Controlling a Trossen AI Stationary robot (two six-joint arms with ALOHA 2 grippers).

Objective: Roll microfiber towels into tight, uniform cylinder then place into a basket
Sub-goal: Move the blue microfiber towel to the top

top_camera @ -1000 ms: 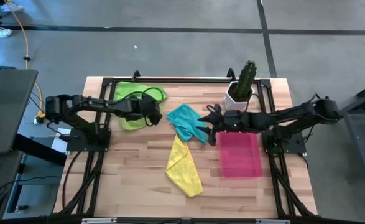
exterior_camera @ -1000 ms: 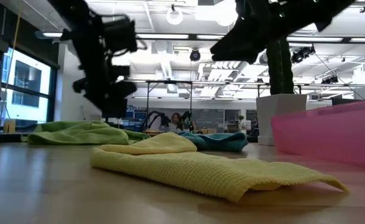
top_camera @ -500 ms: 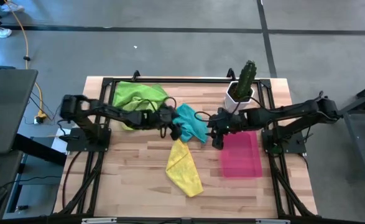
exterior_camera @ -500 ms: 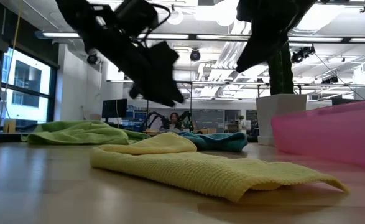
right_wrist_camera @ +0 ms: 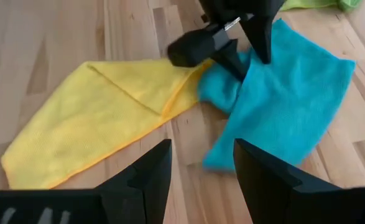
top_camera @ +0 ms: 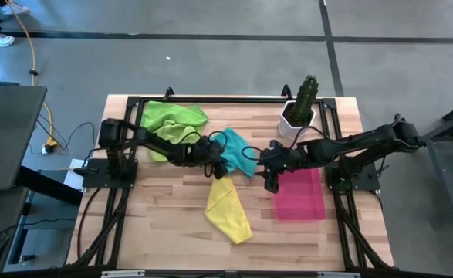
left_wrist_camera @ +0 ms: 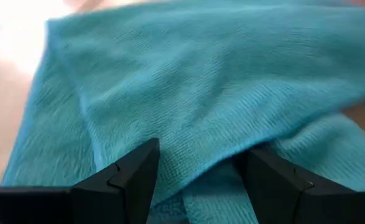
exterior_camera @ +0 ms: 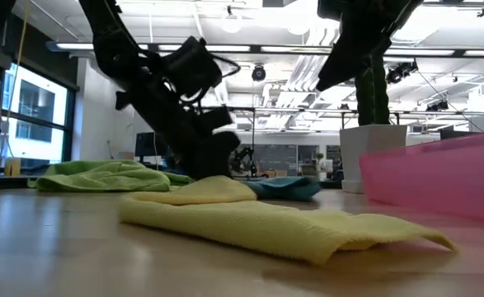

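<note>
The left claw sits low over the near edge of the teal towel, its fingers spread apart with cloth bunched between them, nothing pinched yet. The right claw hovers just beside the towel's other side, fingers parted and empty, next to the basket. The yellow towel lies flat on the bench, one corner touching the teal one; the lime green towels are heaped at the far left corner. Risks from here: closing on a thick fold would lift a lump, not an edge, spoiling a tight roll. The left claw may also snag the yellow corner and drag both cloths.
</note>
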